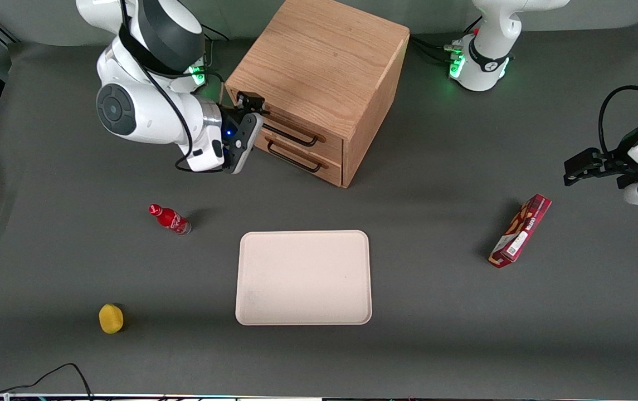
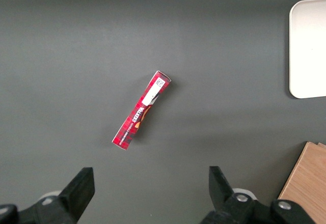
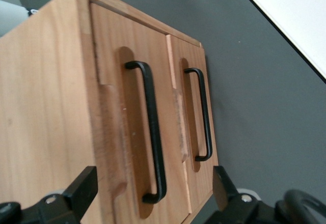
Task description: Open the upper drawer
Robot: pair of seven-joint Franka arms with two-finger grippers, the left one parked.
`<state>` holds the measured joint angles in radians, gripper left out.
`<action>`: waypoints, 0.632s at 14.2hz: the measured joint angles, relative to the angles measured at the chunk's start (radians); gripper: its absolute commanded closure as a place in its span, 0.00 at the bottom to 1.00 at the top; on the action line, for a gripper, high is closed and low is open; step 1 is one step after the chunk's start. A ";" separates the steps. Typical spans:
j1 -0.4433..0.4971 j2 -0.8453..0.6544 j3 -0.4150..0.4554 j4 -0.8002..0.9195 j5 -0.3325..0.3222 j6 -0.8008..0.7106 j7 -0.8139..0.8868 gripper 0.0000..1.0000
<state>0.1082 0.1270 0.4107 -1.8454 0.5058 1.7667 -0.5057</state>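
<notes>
The light oak cabinet [image 1: 319,61] stands at the back of the table. Its upper drawer [image 3: 133,127] is closed, with a thin black bar handle [image 3: 153,132] [image 1: 292,136]. Under it the lower drawer [image 3: 191,117] carries a matching handle [image 3: 204,114] and is also closed. My right gripper [image 1: 251,104] [image 3: 154,188] hovers in front of the drawer fronts, at the end of the upper handle toward the working arm. It is open, one finger [image 3: 84,186] on each side of the handle's end, and it holds nothing.
A cream tray [image 1: 303,277] lies nearer the front camera than the cabinet. A small red bottle [image 1: 170,219] and a yellow round object [image 1: 111,318] sit toward the working arm's end. A red snack box [image 1: 520,230] [image 2: 141,110] lies toward the parked arm's end.
</notes>
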 measured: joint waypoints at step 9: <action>0.002 0.011 0.051 -0.105 0.000 0.156 -0.001 0.00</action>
<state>0.1097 0.1382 0.4616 -1.9506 0.5058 1.9230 -0.5067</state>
